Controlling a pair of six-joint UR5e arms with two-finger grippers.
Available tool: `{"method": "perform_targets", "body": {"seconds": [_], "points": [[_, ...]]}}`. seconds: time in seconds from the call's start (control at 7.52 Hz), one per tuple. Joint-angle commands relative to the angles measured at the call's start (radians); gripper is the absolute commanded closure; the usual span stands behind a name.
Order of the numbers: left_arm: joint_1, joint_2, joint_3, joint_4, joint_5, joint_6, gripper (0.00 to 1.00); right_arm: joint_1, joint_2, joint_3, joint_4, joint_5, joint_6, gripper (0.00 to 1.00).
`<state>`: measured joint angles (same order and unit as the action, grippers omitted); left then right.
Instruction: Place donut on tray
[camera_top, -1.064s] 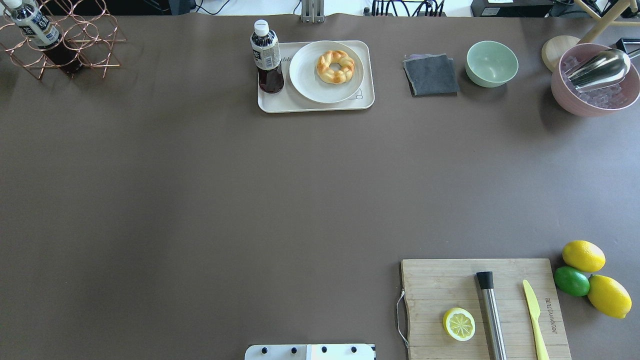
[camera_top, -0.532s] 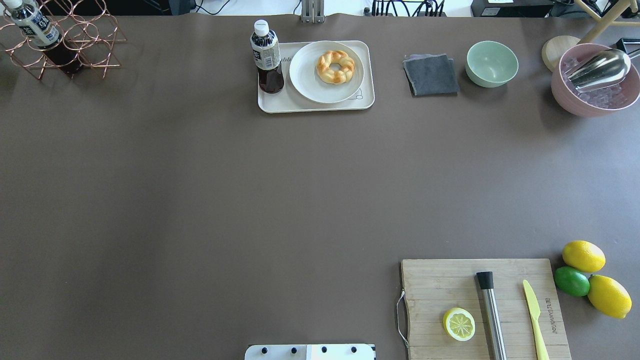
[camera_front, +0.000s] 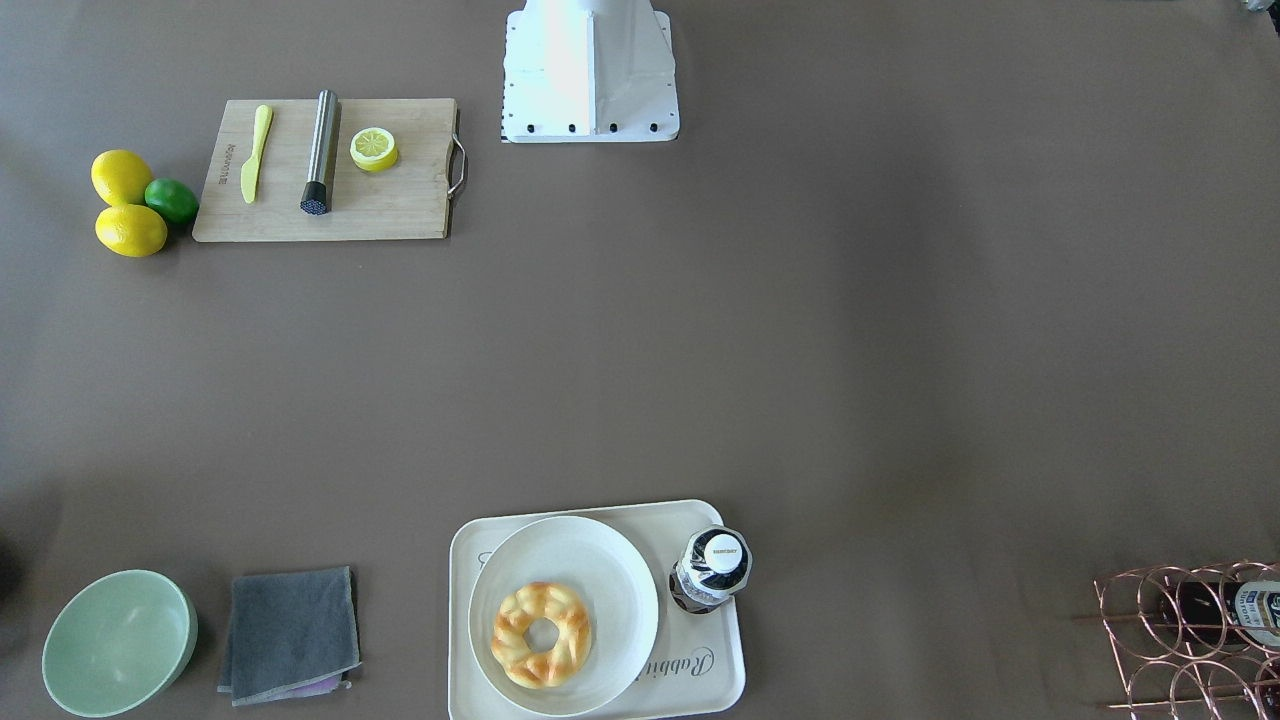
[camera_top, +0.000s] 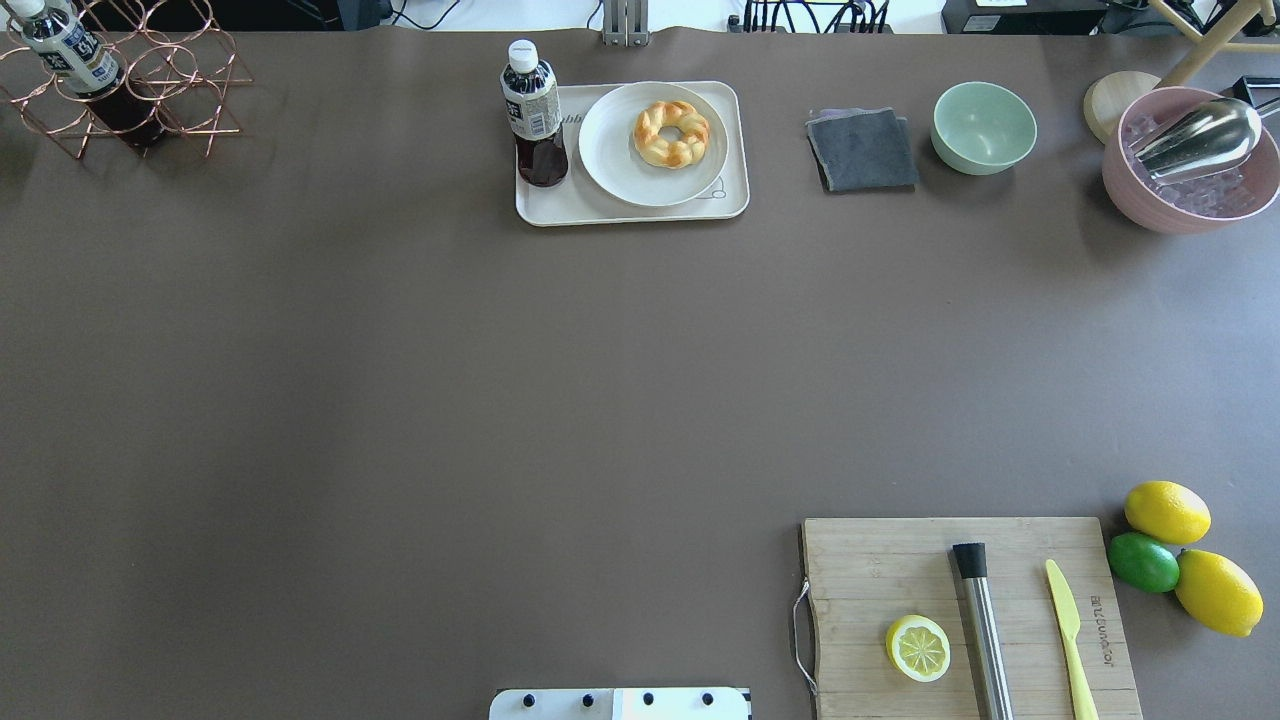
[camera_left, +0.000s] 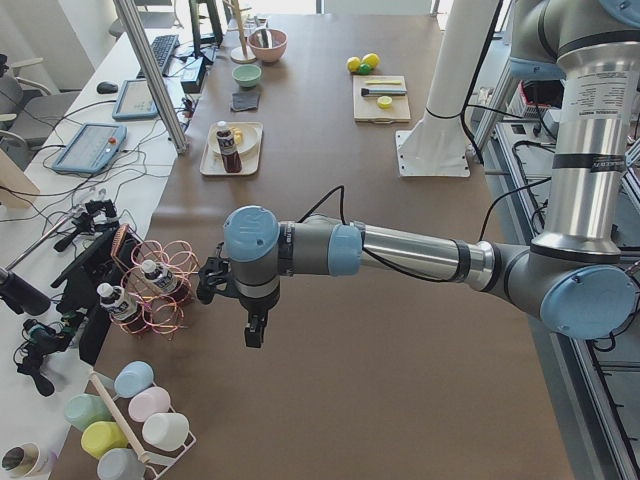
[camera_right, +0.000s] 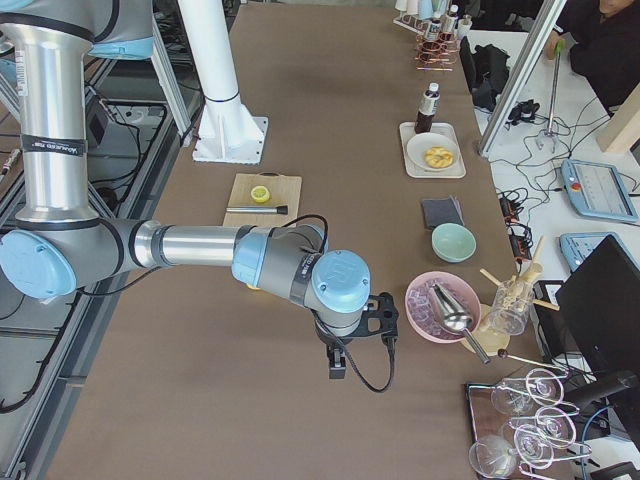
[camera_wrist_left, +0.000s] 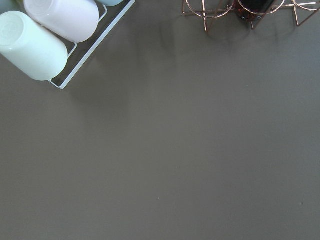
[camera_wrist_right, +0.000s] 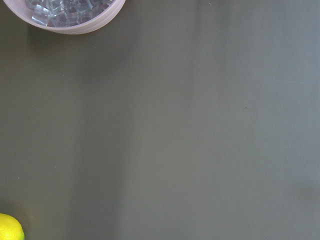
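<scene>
The golden braided donut (camera_top: 671, 133) lies on a round white plate (camera_top: 620, 170), which stands on the cream tray (camera_top: 560, 205) at the far middle of the table. The front view shows the same: the donut (camera_front: 542, 634), the plate (camera_front: 600, 560) and the tray (camera_front: 715, 665). My left gripper (camera_left: 254, 336) hangs over bare table at the table's left end, far from the tray. My right gripper (camera_right: 337, 369) hangs over the right end. Both show only in the side views, so I cannot tell if they are open or shut.
A dark drink bottle (camera_top: 533, 112) stands on the tray's left part. A grey cloth (camera_top: 862, 150), a green bowl (camera_top: 983, 127) and a pink ice bowl (camera_top: 1190, 160) lie to its right. A cutting board (camera_top: 965, 615), lemons (camera_top: 1167, 512) and a copper rack (camera_top: 130, 80) stand at the edges.
</scene>
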<state>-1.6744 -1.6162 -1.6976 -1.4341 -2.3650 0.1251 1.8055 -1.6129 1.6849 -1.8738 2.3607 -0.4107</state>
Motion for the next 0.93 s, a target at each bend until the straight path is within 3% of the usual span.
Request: {"method": "perform_targets", "body": {"seconds": [0.0, 0.27, 0.8], "points": [[0.021, 0.008, 0.006, -0.076, 0.0, 0.011, 0.02, 0.008, -0.002, -0.004, 0.002, 0.003, 0.003, 0.0], [0.021, 0.033, 0.041, -0.185, 0.0, 0.002, 0.02, 0.008, -0.001, -0.004, 0.004, 0.003, 0.004, 0.0], [0.022, 0.027, 0.046, -0.167, 0.003, -0.004, 0.02, 0.008, 0.008, -0.004, 0.004, 0.005, 0.01, 0.0]]}}
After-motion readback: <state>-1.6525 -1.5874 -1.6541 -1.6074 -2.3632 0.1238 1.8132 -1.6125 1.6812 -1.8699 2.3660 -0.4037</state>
